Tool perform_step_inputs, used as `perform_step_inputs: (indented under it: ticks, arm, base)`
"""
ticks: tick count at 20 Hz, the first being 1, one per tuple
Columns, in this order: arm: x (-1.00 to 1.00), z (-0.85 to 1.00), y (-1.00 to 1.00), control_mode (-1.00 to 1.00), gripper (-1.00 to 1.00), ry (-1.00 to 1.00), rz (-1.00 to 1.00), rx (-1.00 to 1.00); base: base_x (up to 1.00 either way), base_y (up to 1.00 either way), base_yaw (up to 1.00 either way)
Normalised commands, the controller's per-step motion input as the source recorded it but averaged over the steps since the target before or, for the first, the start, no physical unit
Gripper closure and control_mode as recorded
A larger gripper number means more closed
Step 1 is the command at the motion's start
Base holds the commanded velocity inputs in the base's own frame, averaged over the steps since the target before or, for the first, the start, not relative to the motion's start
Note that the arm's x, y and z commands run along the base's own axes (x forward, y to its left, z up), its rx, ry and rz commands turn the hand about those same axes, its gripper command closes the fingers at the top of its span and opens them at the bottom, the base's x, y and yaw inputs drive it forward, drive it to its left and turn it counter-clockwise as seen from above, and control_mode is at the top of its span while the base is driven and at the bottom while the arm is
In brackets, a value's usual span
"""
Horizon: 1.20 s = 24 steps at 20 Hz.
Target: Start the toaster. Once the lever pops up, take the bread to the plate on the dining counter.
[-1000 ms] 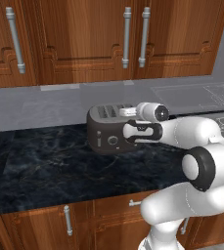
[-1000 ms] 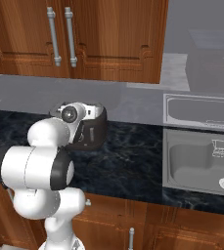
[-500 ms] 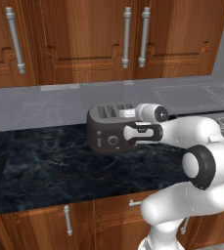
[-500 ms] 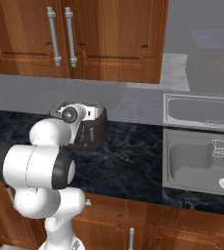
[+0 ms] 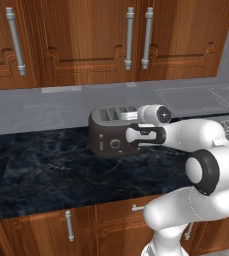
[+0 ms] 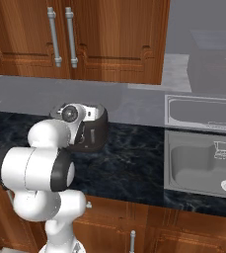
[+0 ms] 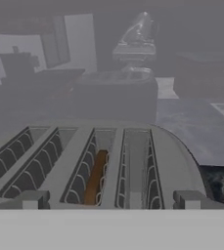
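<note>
The dark grey toaster (image 5: 111, 134) stands on the black marbled counter (image 5: 46, 170) against the wall, also visible as the toaster (image 6: 94, 131) from the right. In the hand view I look down along the toaster's (image 7: 133, 146) four slots. The bread (image 7: 95, 178), a brown slice, sits low in the third slot from the left. My gripper (image 7: 111, 200) is open, its two tips just over the toaster's near rim with nothing between them. From the left my gripper (image 5: 132, 134) hovers at the toaster's right end. The plate and the dining counter are out of view.
Wooden wall cabinets (image 5: 131, 40) hang above the counter, with drawers below its front edge. A steel sink (image 6: 203, 163) with a drainer lies to the right of the toaster. Bare counter stretches left of the toaster.
My hand has crept slightly to the left over the toaster. The jaws stay open and the toaster and bread have not moved.
</note>
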Motion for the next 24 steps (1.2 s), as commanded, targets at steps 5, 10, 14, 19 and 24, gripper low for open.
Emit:
perform_step_inputs:
  ticks: [5,10,14,19,24]
  arm:
    - [0.0,0.0,0.11,-1.0,-1.0,0.0,-0.01,0.0]
    - [0.0,0.0,0.0,-1.0,-1.0,0.0,0.0,0.0]
    - [0.0,0.0,0.01,-1.0,-1.0,0.0,-0.01,0.0]
    - [0.01,0.0,0.0,-1.0,-1.0,0.0,-0.02,0.0]
    - [0.01,0.0,0.01,-1.0,-1.0,0.0,-0.02,0.0]
  base:
    - [0.0,0.0,0.0]
    - [0.0,0.0,0.0]
    - [0.0,0.0,0.0]
    - [0.0,0.0,0.0]
    - [0.0,0.0,0.0]
